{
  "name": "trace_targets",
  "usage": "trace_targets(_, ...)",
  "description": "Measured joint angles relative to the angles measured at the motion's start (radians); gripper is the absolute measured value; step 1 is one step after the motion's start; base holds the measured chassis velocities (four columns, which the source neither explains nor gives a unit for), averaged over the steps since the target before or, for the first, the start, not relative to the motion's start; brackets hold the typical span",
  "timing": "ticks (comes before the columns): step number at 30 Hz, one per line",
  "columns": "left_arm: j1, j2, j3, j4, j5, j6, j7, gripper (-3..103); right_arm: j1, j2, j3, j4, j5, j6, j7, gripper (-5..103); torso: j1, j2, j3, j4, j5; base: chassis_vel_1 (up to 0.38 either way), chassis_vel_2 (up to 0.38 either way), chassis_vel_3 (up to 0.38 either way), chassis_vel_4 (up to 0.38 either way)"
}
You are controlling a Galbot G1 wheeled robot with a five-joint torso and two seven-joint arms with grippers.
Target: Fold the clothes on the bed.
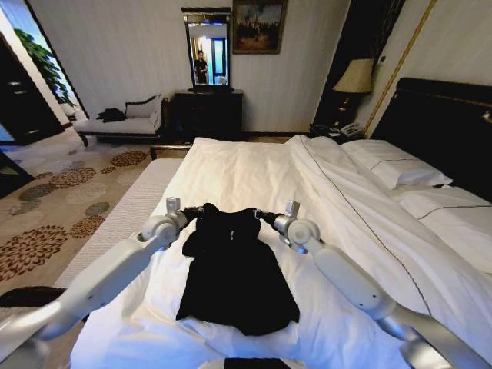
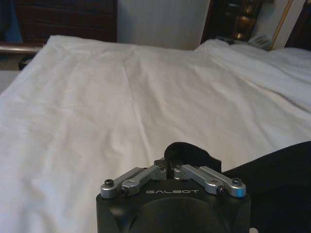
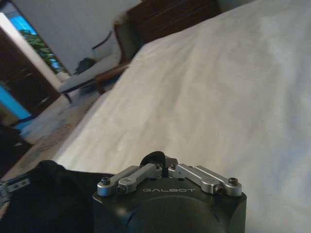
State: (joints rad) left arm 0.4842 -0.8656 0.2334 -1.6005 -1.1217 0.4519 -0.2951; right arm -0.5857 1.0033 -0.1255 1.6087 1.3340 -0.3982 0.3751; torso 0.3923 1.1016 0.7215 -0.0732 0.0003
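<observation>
Both grippers meet at the far end of a black T-shirt (image 1: 234, 269) spread on the bed (image 1: 254, 173). Left gripper (image 1: 201, 211) sits at the shirt's 11 o'clock corner, fingers drawn together on a fold of black cloth, as its wrist view (image 2: 167, 165) shows. Right gripper (image 1: 260, 214) sits at the 1 o'clock corner, likewise pinched on dark fabric (image 3: 163, 162). Between them the shirt's upper edge is bunched and raised off the duvet, while its lower half lies flat toward 6 o'clock, near the robot. White pillows (image 1: 396, 165) rest at 3 o'clock against the dark headboard (image 1: 442, 123).
</observation>
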Motion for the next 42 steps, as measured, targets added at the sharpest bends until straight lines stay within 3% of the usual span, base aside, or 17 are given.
trace_targets(6,-0.121,-0.127,0.059,0.154,0.031,-0.010,0.010,2,0.070,0.055,-0.021,-0.161,-0.052,0.029,-0.028,1,0.000,0.000,0.000,-0.0003,0.0000,0.000,0.000,0.000,0.000)
trace_targets(18,-0.316,-0.250,0.154,0.426,0.036,-0.010,0.053,2,0.224,0.172,-0.078,-0.379,-0.117,0.082,-0.105,1,0.000,0.000,0.000,-0.0001,-0.0006,0.000,0.000,0.000,0.000)
trace_targets(30,-0.380,-0.321,0.152,0.585,0.088,-0.024,0.104,1,0.351,0.243,-0.107,-0.610,-0.183,0.126,-0.151,1,0.000,0.000,0.000,0.0000,-0.0002,0.000,0.000,0.000,0.000)
trace_targets(34,-0.425,-0.413,0.147,0.723,0.142,-0.052,0.124,2,0.401,0.284,-0.114,-0.725,-0.207,0.146,-0.177,1,0.000,0.000,0.000,-0.0003,-0.0002,0.000,0.000,0.000,0.000)
trace_targets(42,-0.474,-0.515,0.126,0.903,0.213,-0.080,0.177,2,0.439,0.335,-0.111,-0.875,-0.262,0.173,-0.216,1,0.000,0.000,0.000,-0.0004,-0.0002,0.000,0.000,0.000,0.000)
